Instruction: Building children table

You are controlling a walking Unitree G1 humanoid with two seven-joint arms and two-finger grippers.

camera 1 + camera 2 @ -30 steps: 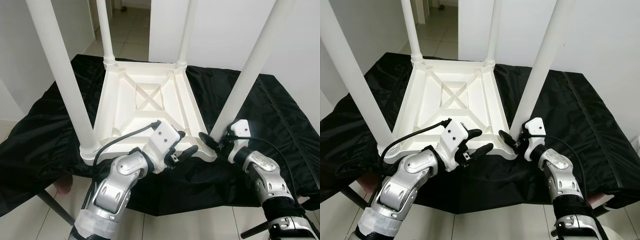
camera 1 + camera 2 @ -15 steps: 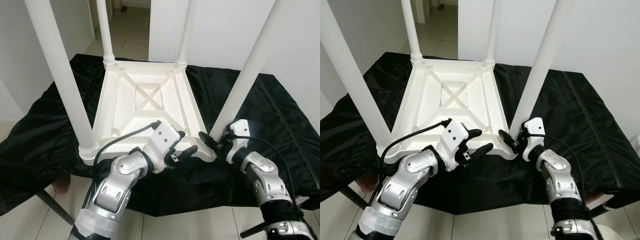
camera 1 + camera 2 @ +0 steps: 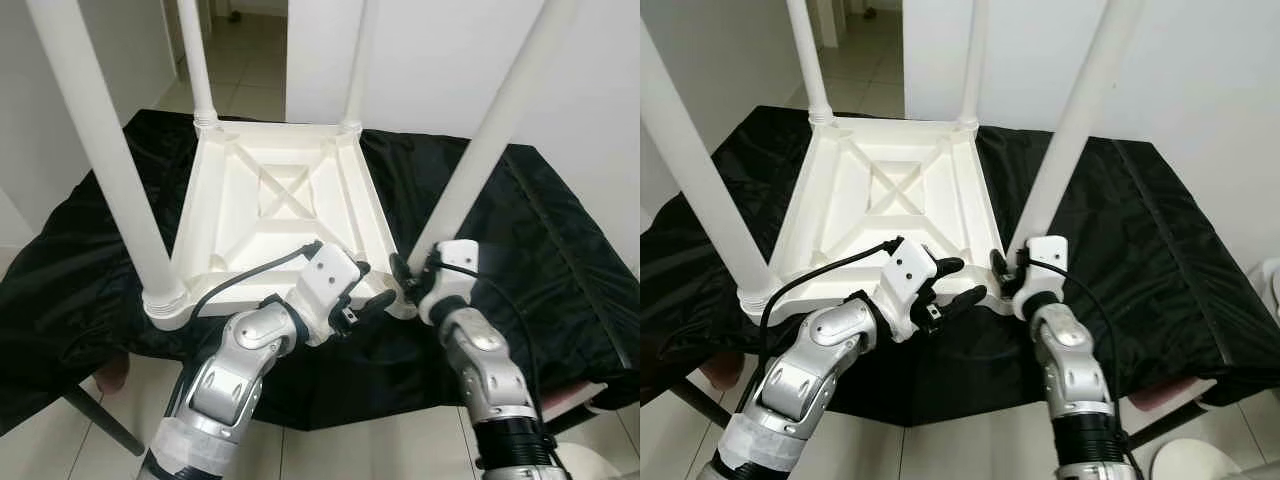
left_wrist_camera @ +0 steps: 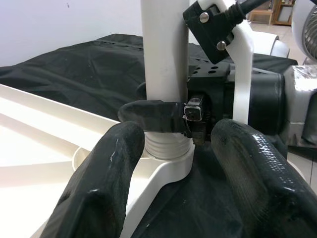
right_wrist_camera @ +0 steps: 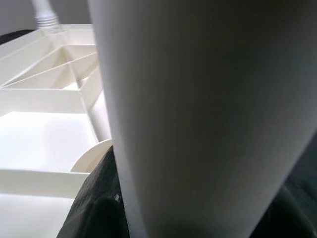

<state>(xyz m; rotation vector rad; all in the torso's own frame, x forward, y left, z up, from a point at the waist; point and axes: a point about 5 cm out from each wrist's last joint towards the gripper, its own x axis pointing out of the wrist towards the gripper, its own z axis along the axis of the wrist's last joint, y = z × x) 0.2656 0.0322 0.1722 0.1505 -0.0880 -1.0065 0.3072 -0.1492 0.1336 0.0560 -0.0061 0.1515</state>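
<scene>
A white plastic children's table (image 3: 280, 215) lies upside down on a black cloth (image 3: 520, 230), its legs pointing up. My right gripper (image 3: 410, 275) is shut around the base of the near right leg (image 3: 490, 140), just above its corner socket. In the left wrist view one black finger (image 4: 153, 116) of that gripper wraps the leg (image 4: 163, 54). In the right wrist view the leg (image 5: 198, 109) stands very close. My left gripper (image 3: 368, 287) is open at the table's near edge, beside that corner, with nothing between its fingers (image 4: 104, 178).
The cloth-covered surface ends just in front of me, with tiled floor (image 3: 330, 450) below. White walls stand close on the left and behind, and a doorway (image 3: 250, 40) opens at the back. The near left leg rises steeply near my arms.
The view has shifted a little. My right forearm has swung inward to the left while its gripper stays at the leg's base. The left gripper is still open in the same spot.
</scene>
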